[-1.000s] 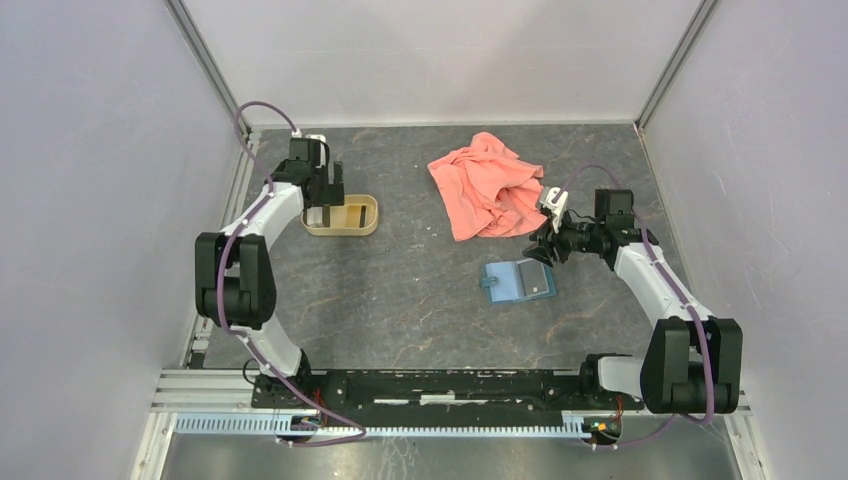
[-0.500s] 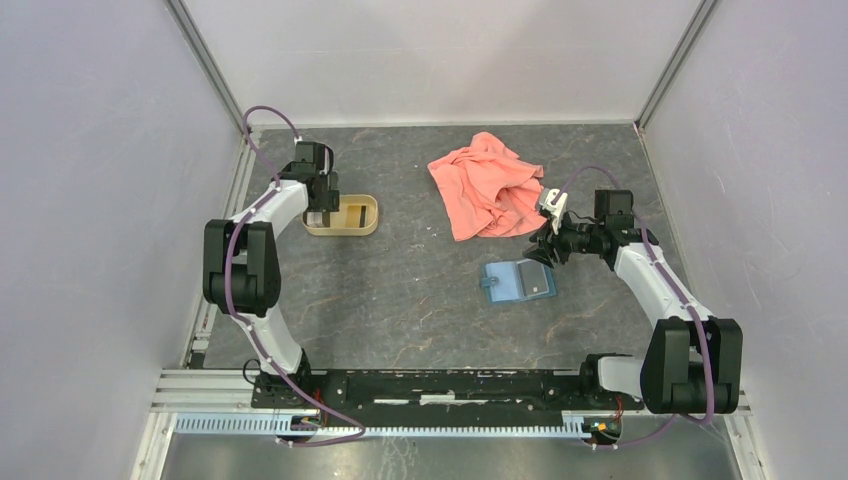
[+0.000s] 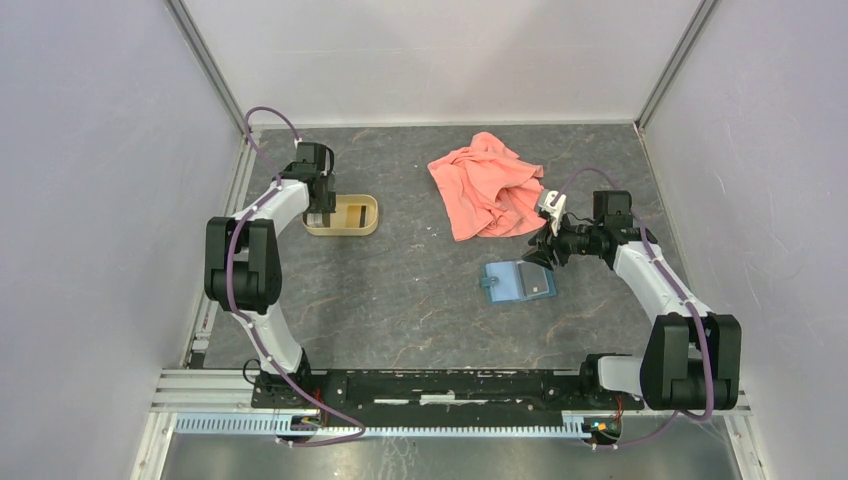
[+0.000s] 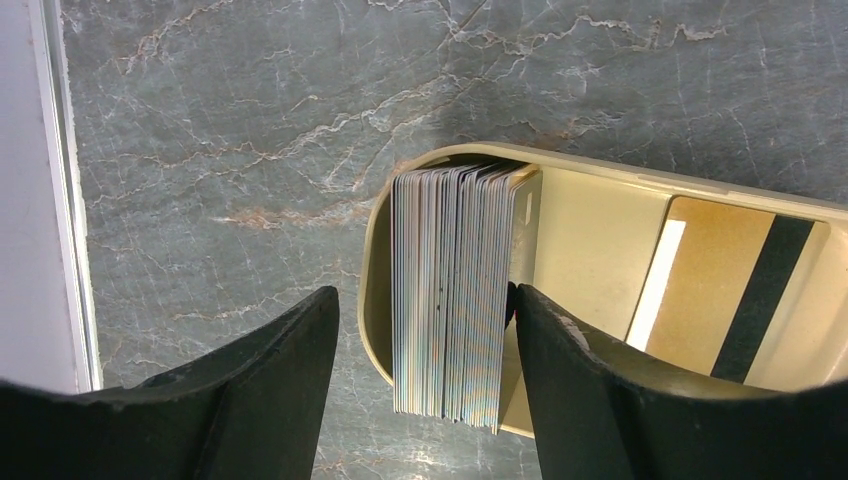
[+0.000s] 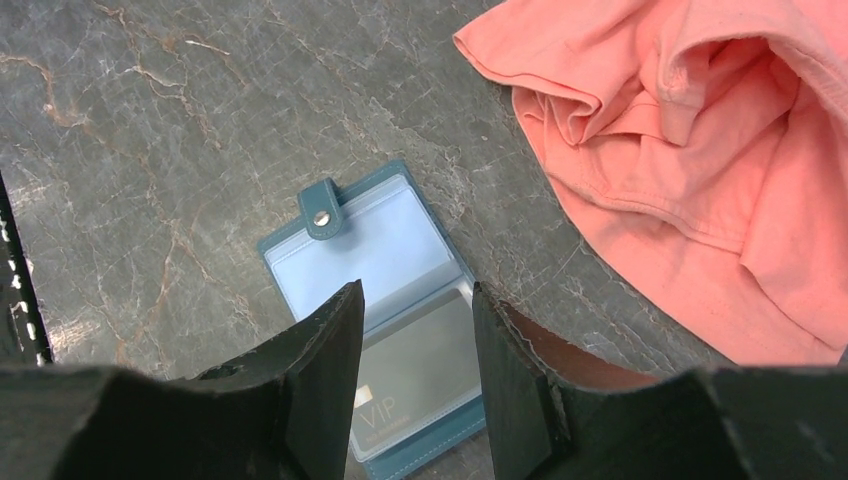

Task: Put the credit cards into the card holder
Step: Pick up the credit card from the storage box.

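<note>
Credit cards [image 4: 450, 290] stand on edge as a packed stack at one end of the tan tray [image 4: 372, 290], their long edges running straight out from the left claw [image 4: 425, 295]. Its spread fingers straddle them, one just beside the stack, the other clear of it outside the rim. The card holder [image 5: 380, 270] lies open on the table [image 5: 150, 150] beneath the right claw [image 5: 417, 290], which is spread and empty. Its snap tab points away from that claw.

A: what's different from a sec ago?
B: left gripper [image 4: 425, 300] sinks lower over the tan tray [image 4: 590, 250], and its jaws squeeze in around the upright credit cards [image 4: 450, 250].
</note>
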`<state>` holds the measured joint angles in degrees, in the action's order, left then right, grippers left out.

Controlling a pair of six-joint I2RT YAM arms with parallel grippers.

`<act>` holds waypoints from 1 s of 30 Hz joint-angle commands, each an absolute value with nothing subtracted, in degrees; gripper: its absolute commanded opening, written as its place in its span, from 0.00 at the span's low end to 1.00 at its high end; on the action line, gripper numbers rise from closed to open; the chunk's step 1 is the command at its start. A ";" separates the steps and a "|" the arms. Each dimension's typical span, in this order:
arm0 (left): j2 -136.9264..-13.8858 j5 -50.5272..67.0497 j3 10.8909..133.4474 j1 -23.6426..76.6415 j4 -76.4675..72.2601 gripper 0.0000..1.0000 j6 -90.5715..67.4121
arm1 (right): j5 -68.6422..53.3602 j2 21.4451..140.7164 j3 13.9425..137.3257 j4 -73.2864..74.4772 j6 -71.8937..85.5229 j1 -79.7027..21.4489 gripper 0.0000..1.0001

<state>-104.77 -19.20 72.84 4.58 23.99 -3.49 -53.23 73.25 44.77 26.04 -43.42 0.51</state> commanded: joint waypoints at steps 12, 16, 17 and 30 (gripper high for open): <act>-106.79 -19.34 76.33 4.32 25.36 0.75 -2.20 | -55.50 74.03 46.93 27.51 -45.26 0.72 0.50; -107.22 -19.50 76.49 4.32 25.58 0.75 -2.11 | -55.63 74.07 47.01 27.64 -45.35 0.76 0.50; -107.23 -19.62 76.47 4.29 25.65 0.75 -2.11 | -55.63 74.07 47.02 27.67 -45.35 0.73 0.50; -104.72 -20.74 76.21 4.31 25.64 0.64 -2.55 | -55.81 74.02 47.15 28.04 -45.62 0.76 0.50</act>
